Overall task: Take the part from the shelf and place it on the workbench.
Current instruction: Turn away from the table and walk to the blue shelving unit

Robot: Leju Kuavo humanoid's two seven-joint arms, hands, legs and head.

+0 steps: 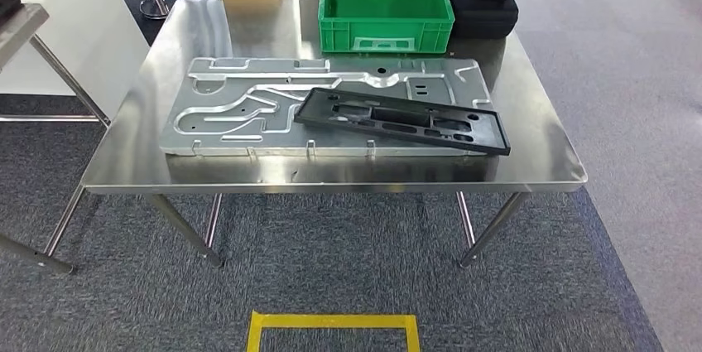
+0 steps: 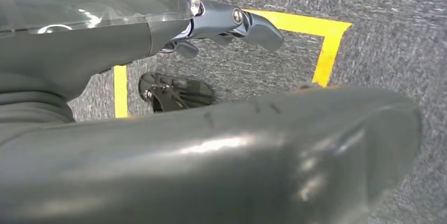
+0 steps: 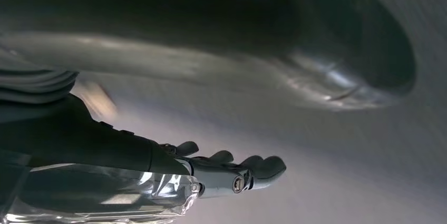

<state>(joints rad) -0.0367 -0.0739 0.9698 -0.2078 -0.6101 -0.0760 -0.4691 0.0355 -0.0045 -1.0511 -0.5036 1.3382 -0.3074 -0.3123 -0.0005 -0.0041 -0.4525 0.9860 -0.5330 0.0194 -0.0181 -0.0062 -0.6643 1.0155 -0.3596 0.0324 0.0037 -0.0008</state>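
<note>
Black part [image 1: 403,120] is lying flat on the counter [image 1: 538,145], tilted across the near right portion of a large silver stamped panel [image 1: 240,108], so it is resting steadily on a broad flat surface rather than near an edge. Behind it, at the far side, a green crate [image 1: 385,11] is sitting just beside a black case [image 1: 488,4]. Both arms are hanging low: the left hand [image 2: 232,26] is holding nothing, fingers loosely extended over the carpet and its yellow floor marking [image 2: 321,39], and the right hand [image 3: 232,171] is likewise empty with fingers spread. Judging from this, placement looks done.
</note>
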